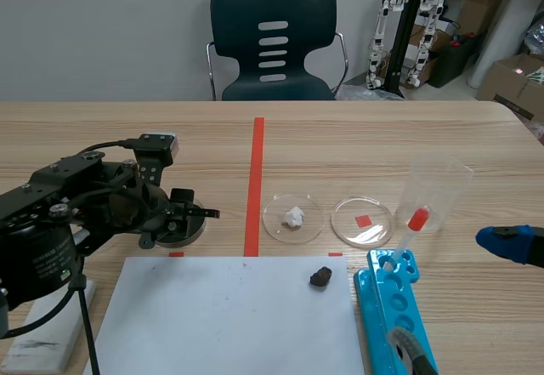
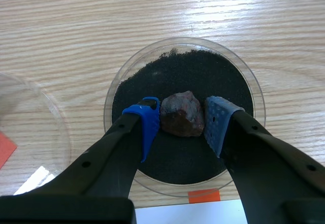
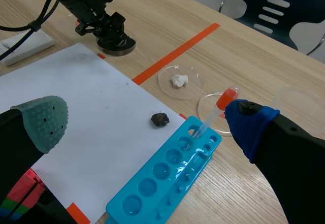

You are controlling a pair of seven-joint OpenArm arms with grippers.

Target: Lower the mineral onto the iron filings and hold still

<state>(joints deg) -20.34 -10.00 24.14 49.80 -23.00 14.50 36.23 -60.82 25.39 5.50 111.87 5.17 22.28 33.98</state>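
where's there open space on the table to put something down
Free: the white sheet left of the dark stone, and the bare wood beyond the dishes toward the chair. Crowded: right of the tape line, where the white-lump dish, the empty dish, the cup and blue tray sit close together.

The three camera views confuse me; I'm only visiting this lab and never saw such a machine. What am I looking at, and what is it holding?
It is a robot with two black arms. The wide picture looks across the table from between them; the other two come from cameras on each wrist. The left pincer is shut on a reddish-brown stone, above a clear dish of black filings; whether they touch, I cannot tell. The right pincer is open and holds nothing. Also there: a white sheet with a dark stone, a blue tray with a dropper, a clear cup.
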